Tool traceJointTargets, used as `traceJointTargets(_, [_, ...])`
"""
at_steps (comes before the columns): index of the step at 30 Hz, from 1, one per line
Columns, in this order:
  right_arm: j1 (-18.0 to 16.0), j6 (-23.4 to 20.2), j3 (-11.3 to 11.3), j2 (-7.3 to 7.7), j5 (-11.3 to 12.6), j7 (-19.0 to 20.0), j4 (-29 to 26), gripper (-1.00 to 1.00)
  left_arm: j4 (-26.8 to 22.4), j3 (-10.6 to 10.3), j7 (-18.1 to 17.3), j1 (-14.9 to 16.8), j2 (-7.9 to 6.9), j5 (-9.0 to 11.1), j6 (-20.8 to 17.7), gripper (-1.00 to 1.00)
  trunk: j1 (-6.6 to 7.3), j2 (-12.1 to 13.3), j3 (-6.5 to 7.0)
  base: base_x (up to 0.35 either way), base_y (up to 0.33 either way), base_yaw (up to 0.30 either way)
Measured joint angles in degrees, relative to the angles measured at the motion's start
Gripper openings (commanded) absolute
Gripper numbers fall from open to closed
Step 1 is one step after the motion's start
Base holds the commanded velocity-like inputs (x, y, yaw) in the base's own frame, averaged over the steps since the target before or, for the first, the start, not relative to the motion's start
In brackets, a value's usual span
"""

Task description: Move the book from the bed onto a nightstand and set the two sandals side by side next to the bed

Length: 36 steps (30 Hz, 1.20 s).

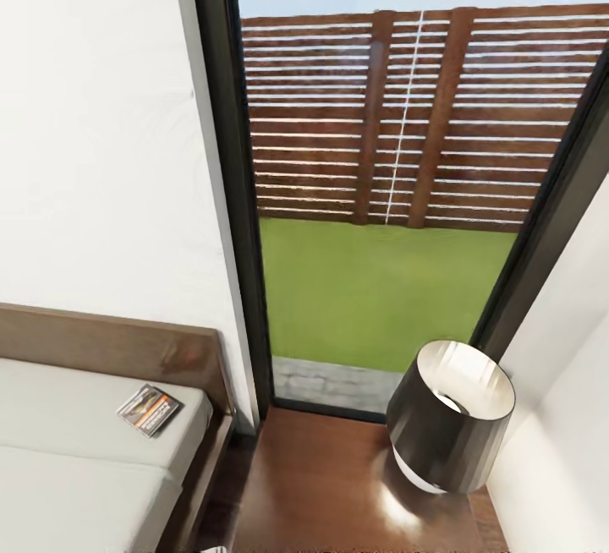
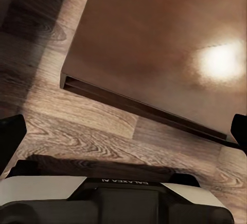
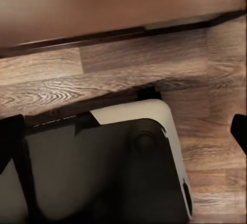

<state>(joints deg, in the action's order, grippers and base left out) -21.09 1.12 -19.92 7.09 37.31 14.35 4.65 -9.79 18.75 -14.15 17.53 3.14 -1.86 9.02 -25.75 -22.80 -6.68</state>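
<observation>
The book (image 1: 150, 409), a thin paperback with a dark cover and an orange band, lies flat on the off-white mattress of the bed (image 1: 51, 485), near the headboard end and close to the edge nearest the nightstand (image 1: 321, 485). That nightstand's glossy dark brown top carries a drum-shaped lamp (image 1: 451, 416) with a dark shade at its far corner by the window (image 1: 381, 198). My left gripper (image 2: 123, 131) hangs over the wood-plank floor (image 2: 92, 136) beside the nightstand's edge, dark fingertips spread wide. My right gripper (image 3: 123, 131) is likewise spread wide, holding nothing.
</observation>
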Motion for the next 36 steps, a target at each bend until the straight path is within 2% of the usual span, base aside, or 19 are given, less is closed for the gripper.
traceJointTargets(3, [0.7, -0.1, 0.0, 2.07, 0.0, 0.1, 0.0, 1.00, 0.0, 0.0, 0.0, 0.0, 0.00, 0.0, 0.0, 1.00, 0.00, 0.0, -0.26, 0.000, 0.000, 0.000])
traceJointTargets(9, [1.0, -0.1, 0.0, 3.26, 0.0, 0.1, 0.0, 1.00, 0.0, 0.0, 0.0, 0.0, 0.00, 0.0, 0.0, 1.00, 0.00, 0.0, -0.79, 0.000, 0.000, 0.000])
traceJointTargets(36, [1.1, -0.1, 0.0, 3.44, 0.0, 0.0, 0.0, 1.00, 0.0, 0.0, 0.0, 0.0, 0.00, 0.0, 0.0, 1.00, 0.00, 0.0, -3.17, 0.000, 0.000, 0.000])
